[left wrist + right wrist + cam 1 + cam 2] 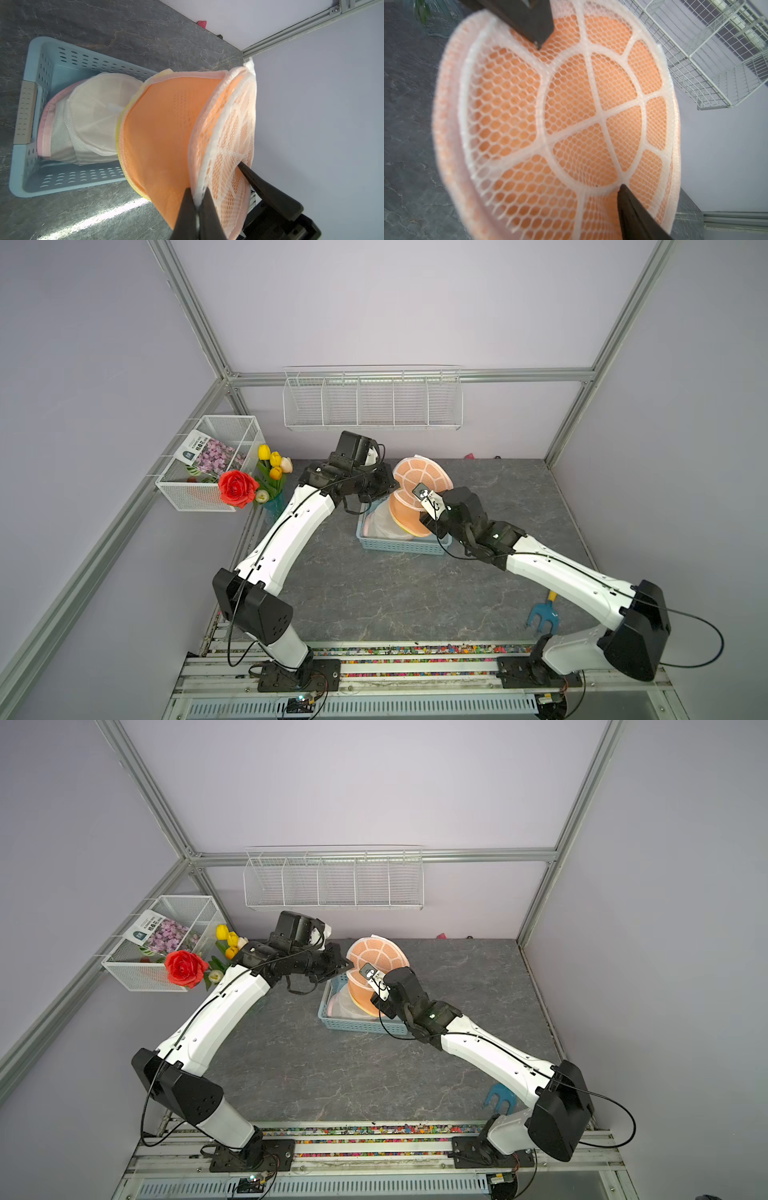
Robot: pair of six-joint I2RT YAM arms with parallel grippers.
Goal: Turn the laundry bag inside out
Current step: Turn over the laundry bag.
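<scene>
**A:** Item one, location?

**B:** Entry: laundry bag (166,128), raised between the two hands, lower end hanging over the basket (27,62) beneath them. Left hand (196,192) clamped shut on the white rim seam. Right hand (579,114) spread apart, both tips resting on the round mesh end, gripping nothing.

**A:** Advice for the step?

**B:** By judgement: push the end panel down through the tube with the right hand, centred rather than at the edge. Hold the left pinch firm as anchor. Go slowly, to avoid snagging tips in the holes.

**A:** Materials?

**B:** Wall of fine orange weave, soft, cylindrical. End disc of open honeycomb net, white ribs, probably a springy hoop. Below, pale blue perforated plastic, rigid, with a white mesh bag (93,116) inside. Under all, counter (104,20): grey, stone-veined, smooth.
</scene>
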